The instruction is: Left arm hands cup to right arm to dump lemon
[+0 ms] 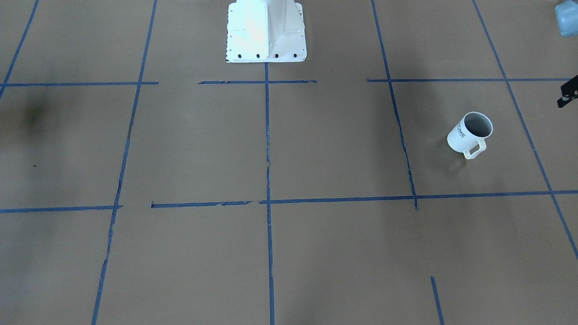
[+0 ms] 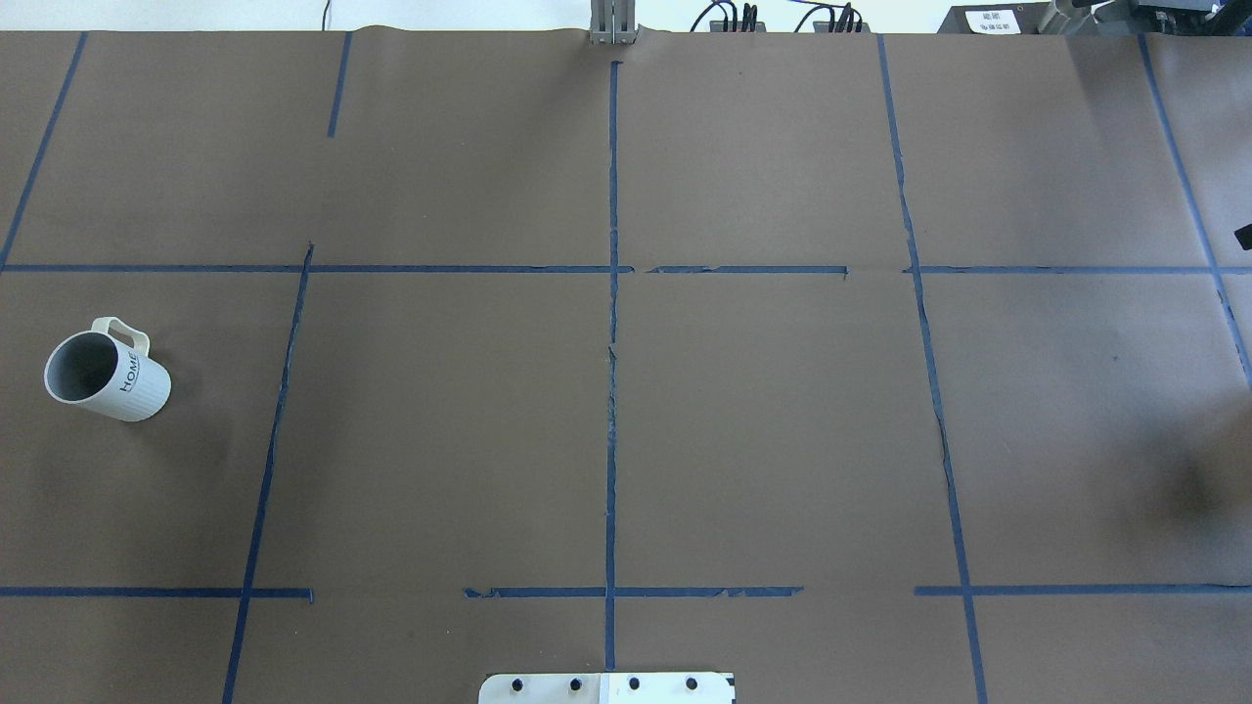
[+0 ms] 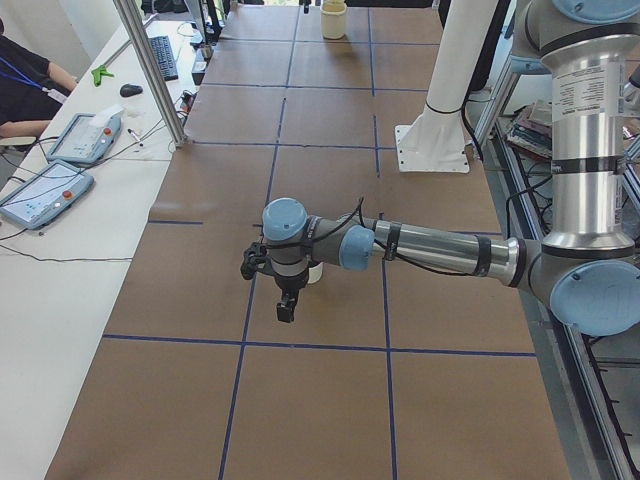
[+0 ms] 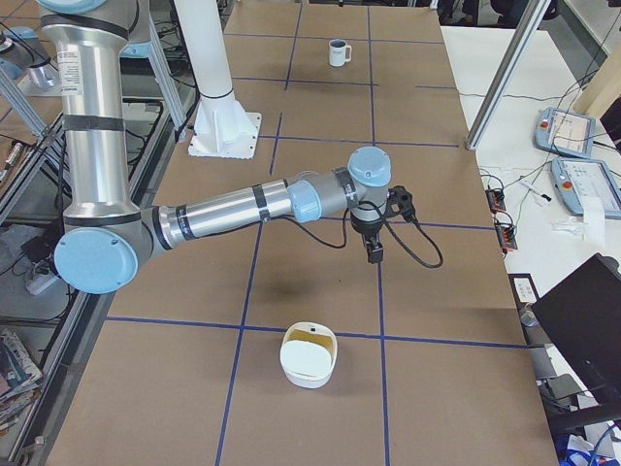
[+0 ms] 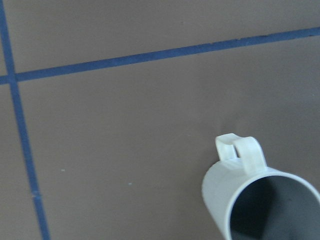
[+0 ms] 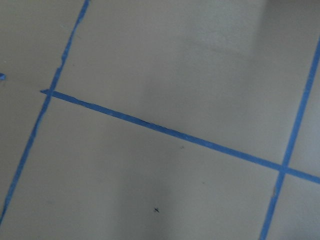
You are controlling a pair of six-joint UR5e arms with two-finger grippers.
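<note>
The white "HOME" cup [image 1: 461, 137] stands upright at the robot's left end of the table, and its grey inside looks empty [image 2: 108, 376]. No lemon shows. In the exterior left view my left gripper [image 3: 286, 310] points down and hangs just on the camera side of the cup [image 3: 315, 273], which it partly hides. The left wrist view shows the cup's mouth and handle [image 5: 250, 195] at the lower right, with no fingers. My right gripper [image 4: 374, 254] points down over bare table at the other end. I cannot tell whether either gripper is open or shut.
A white bowl-like container with a yellowish inside [image 4: 309, 361] sits near the robot's right end of the table [image 3: 333, 18]. The white robot pedestal [image 1: 266, 31] stands at the table's back middle. Blue tape lines [image 2: 612, 391] cross the brown table. Teach pendants [image 3: 45, 190] lie on the side desk.
</note>
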